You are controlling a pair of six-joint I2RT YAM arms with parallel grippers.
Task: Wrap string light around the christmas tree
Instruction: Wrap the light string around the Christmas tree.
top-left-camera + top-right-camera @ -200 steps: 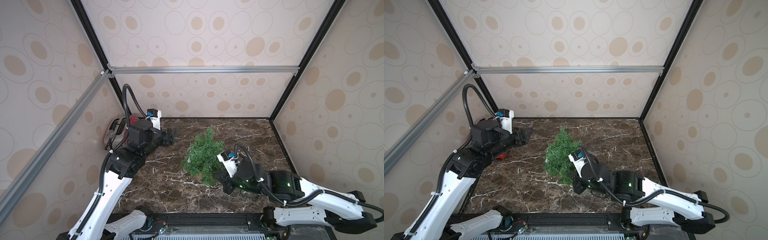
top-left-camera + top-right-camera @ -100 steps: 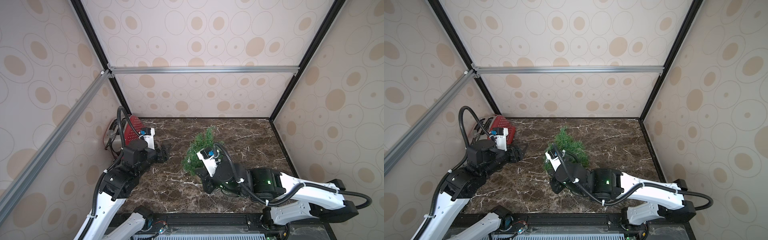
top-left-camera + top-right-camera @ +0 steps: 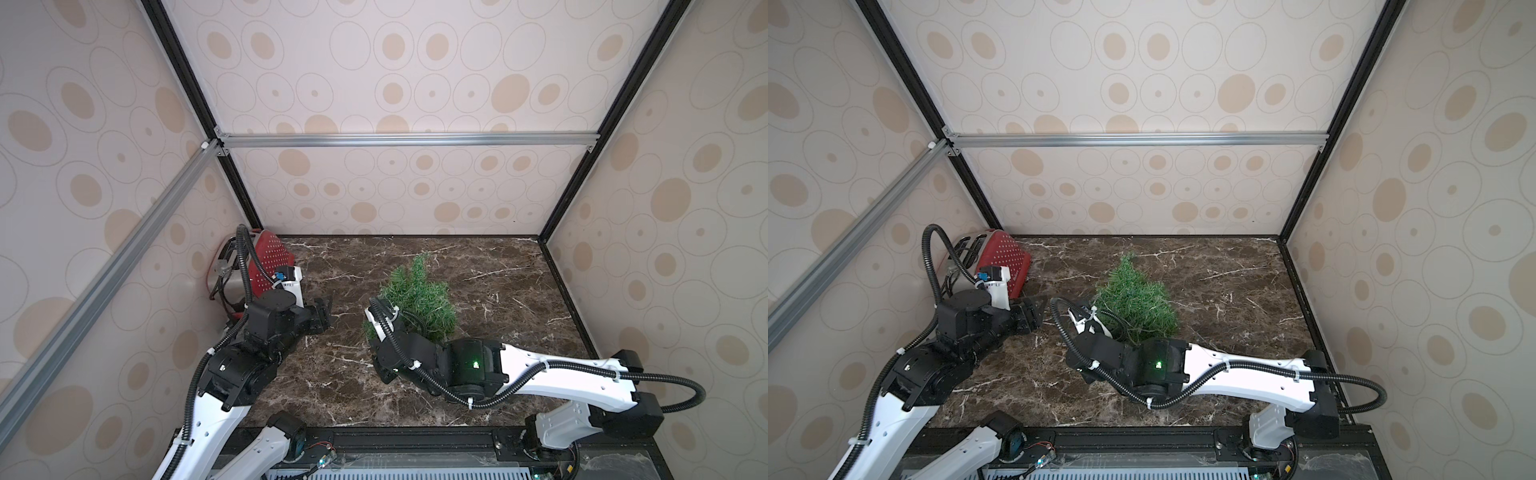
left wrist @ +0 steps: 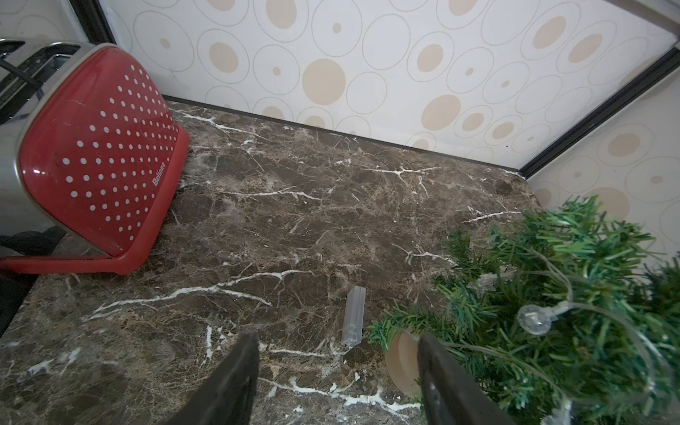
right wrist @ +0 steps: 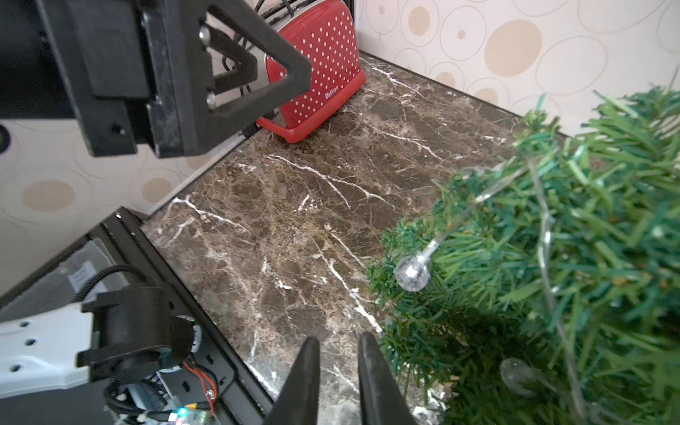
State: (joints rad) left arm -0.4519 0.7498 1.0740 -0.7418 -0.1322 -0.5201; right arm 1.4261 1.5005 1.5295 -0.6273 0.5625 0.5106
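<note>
The small green christmas tree [image 3: 419,297] [image 3: 1138,303] stands mid-table. The string light's thin wire runs through its branches, with a clear globe bulb [image 4: 534,323] [image 5: 411,274] on the near side. The light's translucent grey box [image 4: 354,316] lies on the marble beside the tree's tan base [image 4: 401,358]. My left gripper [image 3: 328,309] [image 4: 336,342] is open and empty, left of the tree and pointing at the box and base. My right gripper [image 5: 338,340] sits low at the tree's front-left, its jaws slightly apart with nothing between them; the wrist hides them in both top views.
A red polka-dot toaster [image 3: 270,266] [image 4: 99,154] stands in the back-left corner, behind the left arm. The marble table [image 3: 519,291] is walled on three sides, and a black rail [image 5: 206,305] runs along its front edge.
The left arm has drawn back from the toaster corner toward the front. The right arm has swung left round the tree's front, and its jaws have closed from wide open to slightly apart.
</note>
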